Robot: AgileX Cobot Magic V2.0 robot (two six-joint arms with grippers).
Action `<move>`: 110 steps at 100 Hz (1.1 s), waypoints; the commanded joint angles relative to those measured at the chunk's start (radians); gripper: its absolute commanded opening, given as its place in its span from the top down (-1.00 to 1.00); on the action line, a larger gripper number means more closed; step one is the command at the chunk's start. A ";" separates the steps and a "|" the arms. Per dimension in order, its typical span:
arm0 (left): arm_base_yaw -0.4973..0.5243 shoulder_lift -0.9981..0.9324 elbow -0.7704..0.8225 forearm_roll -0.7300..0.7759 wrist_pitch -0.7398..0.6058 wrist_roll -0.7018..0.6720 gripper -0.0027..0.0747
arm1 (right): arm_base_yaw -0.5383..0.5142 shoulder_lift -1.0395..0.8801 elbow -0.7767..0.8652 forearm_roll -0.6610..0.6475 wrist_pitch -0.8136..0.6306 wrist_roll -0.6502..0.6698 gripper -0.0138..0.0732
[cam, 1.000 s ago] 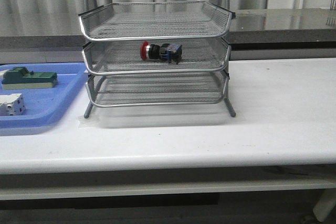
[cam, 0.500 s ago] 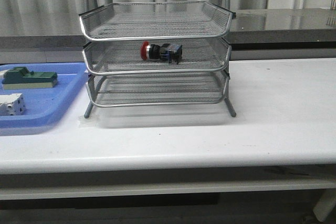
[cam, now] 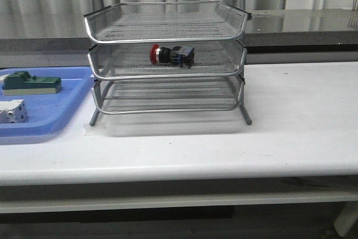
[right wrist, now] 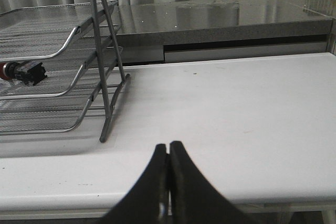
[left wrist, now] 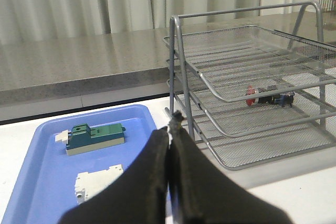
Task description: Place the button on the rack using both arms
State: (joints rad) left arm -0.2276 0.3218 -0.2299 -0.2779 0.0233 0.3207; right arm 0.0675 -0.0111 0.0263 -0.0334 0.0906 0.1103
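The button (cam: 171, 55), with its red head, black collar and blue rear block, lies on its side in the middle tier of the silver wire rack (cam: 166, 28). It also shows in the left wrist view (left wrist: 269, 97) and the right wrist view (right wrist: 22, 71). My left gripper (left wrist: 169, 129) is shut and empty, held back from the table's front edge between the blue tray and the rack. My right gripper (right wrist: 168, 148) is shut and empty, off the table's front edge to the right of the rack (right wrist: 63, 45). Neither arm shows in the front view.
A flat blue tray (cam: 61, 110) lies left of the rack and holds a green box-like part (cam: 31, 84) and a white block part (cam: 12, 111). A grey counter (cam: 302, 23) runs behind the white table (cam: 302, 116).
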 commanded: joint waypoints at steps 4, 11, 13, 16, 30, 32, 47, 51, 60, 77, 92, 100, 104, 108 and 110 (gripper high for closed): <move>0.004 0.007 -0.029 -0.008 -0.078 -0.002 0.98 | -0.008 -0.017 -0.016 -0.014 -0.084 -0.002 0.81; 0.004 0.007 -0.029 -0.008 -0.078 -0.002 0.98 | -0.008 -0.017 -0.016 -0.014 -0.084 -0.002 0.81; 0.004 0.007 -0.029 -0.008 -0.078 -0.002 0.98 | -0.008 -0.017 -0.016 -0.014 -0.084 -0.002 0.81; 0.004 0.007 -0.029 -0.008 -0.078 -0.002 0.98 | -0.008 -0.017 -0.016 -0.014 -0.084 -0.002 0.81; 0.004 0.007 -0.029 -0.008 -0.078 -0.002 0.98 | -0.008 -0.017 -0.016 -0.014 -0.084 -0.002 0.81; 0.004 0.007 -0.029 -0.008 -0.078 -0.002 0.98 | -0.008 -0.017 -0.016 -0.014 -0.084 -0.002 0.81; 0.004 0.007 -0.029 -0.008 -0.078 -0.002 0.98 | -0.008 -0.017 -0.016 -0.014 -0.084 -0.002 0.81; 0.004 0.007 -0.029 -0.008 -0.078 -0.002 0.98 | -0.008 -0.017 -0.016 -0.014 -0.084 -0.002 0.81; 0.004 0.007 -0.028 -0.008 -0.078 -0.002 0.98 | -0.008 -0.017 -0.016 -0.014 -0.084 -0.002 0.81; 0.006 0.005 -0.019 0.111 -0.092 -0.002 0.98 | -0.008 -0.017 -0.016 -0.014 -0.084 -0.002 0.81; 0.006 -0.016 -0.004 0.201 -0.092 -0.068 0.98 | -0.008 -0.017 -0.016 -0.014 -0.084 -0.002 0.81; 0.021 -0.043 0.022 0.234 -0.092 -0.124 0.98 | -0.008 -0.017 -0.016 -0.014 -0.084 -0.002 0.81; 0.036 -0.062 0.037 0.244 -0.092 -0.153 0.98 | -0.008 -0.017 -0.016 -0.014 -0.084 -0.002 0.81; 0.056 -0.085 0.056 0.251 -0.091 -0.178 0.98 | -0.008 -0.017 -0.016 -0.014 -0.084 -0.002 0.81; 0.067 -0.097 0.066 0.258 -0.091 -0.192 0.98 | -0.008 -0.017 -0.016 -0.014 -0.084 -0.002 0.81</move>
State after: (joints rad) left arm -0.1951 0.2563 -0.1649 -0.0470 0.0107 0.1957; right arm 0.0675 -0.0111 0.0263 -0.0334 0.0896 0.1103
